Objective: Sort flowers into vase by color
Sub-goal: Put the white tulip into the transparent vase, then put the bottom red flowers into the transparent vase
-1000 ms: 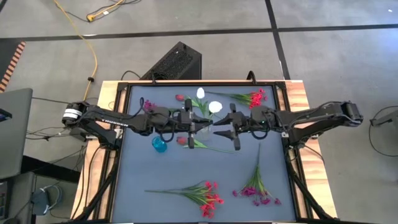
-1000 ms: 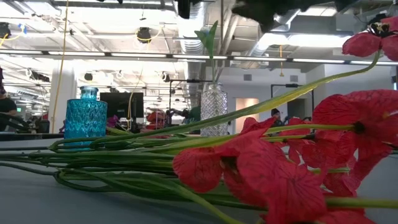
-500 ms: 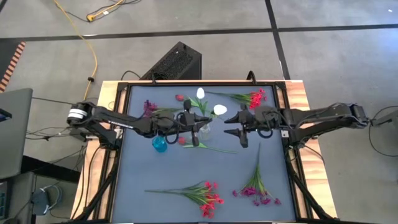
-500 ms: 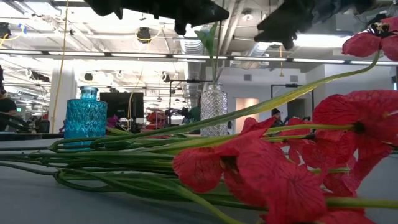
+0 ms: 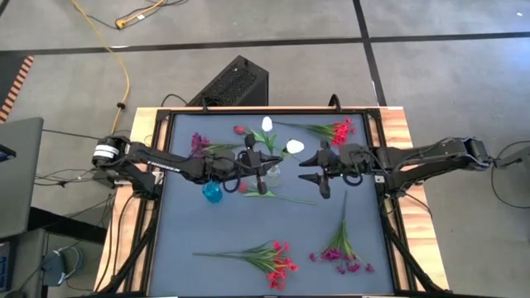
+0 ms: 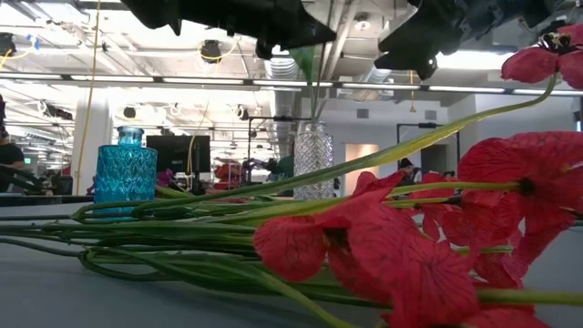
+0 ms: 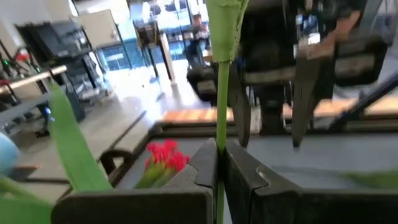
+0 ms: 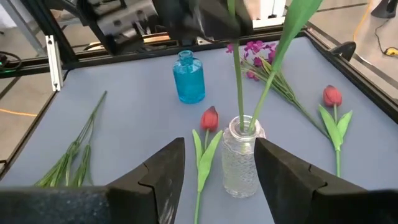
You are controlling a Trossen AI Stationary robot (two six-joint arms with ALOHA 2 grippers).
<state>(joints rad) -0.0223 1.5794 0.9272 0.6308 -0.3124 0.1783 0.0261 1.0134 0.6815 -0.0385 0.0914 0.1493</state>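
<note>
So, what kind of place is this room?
Probably an open lab or workshop: exposed ceiling ducts and strip lights, a yellow cable on the floor, and the robot table.

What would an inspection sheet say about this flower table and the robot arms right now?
Surface: dark mat, wooden edges.
Job's things: clear vase holding green stems; blue vase holding nothing; red sprigs, purple sprigs and red tulips lying loose.
Clutter: nothing seen.
Grippers: left gripper shut on a stem above the clear vase; right gripper open beside it.
Cables: yellow cord on the floor.
Surroundings: black box behind the table.
</note>
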